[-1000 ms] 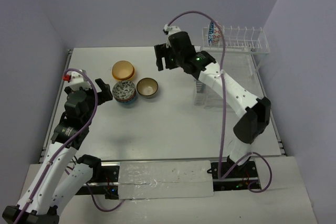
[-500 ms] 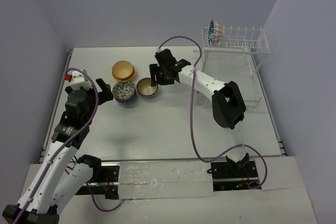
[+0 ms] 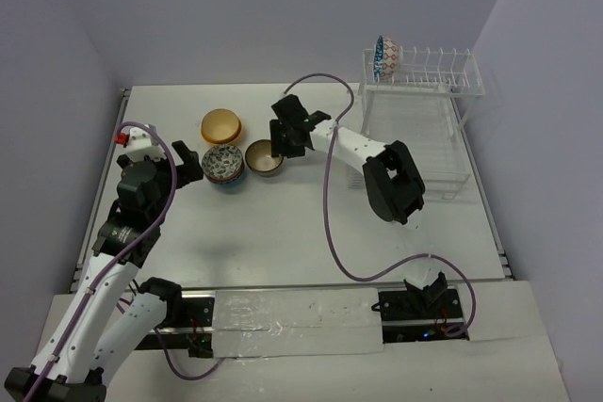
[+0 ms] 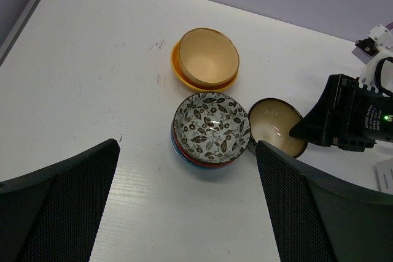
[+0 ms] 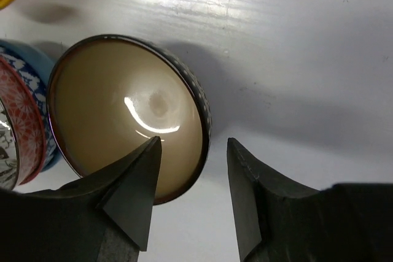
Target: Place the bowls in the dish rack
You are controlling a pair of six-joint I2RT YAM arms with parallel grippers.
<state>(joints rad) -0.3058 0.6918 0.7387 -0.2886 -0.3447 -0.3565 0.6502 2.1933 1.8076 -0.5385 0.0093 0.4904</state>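
The right jaws stand partly apart astride the near rim of the brown bowl (image 5: 129, 115): in the right wrist view one of the fingers (image 5: 132, 194) hangs over its glossy tan inside and the other over the white surface (image 3: 311, 223) just outside the dark patterned wall. A sliver of space shows on either side of the rim, so nothing is gripped. The bowl sits flat and upright on the surface. Just to its left is a stack of bowls, the top one (image 4: 212, 128) with a black-and-white leaf pattern, a red-patterned one (image 5: 21, 133) and a blue one (image 5: 31, 59) nested beneath it. Whether the brown bowl touches the stack cannot be told. Behind the stack, just beside it, rests the orange-yellow bowl (image 4: 206, 58), also upright. The left jaws are spread as wide as they go and hold nothing. Their dark fingers (image 4: 55, 213) frame the bottom of the left wrist view above bare surface, on the near-left side of the stack. Well apart, at the far right corner, stands the dish rack (image 3: 424, 91), with a blue-and-white patterned bowl (image 3: 385, 57) standing on edge at the left end of its raised row of prongs
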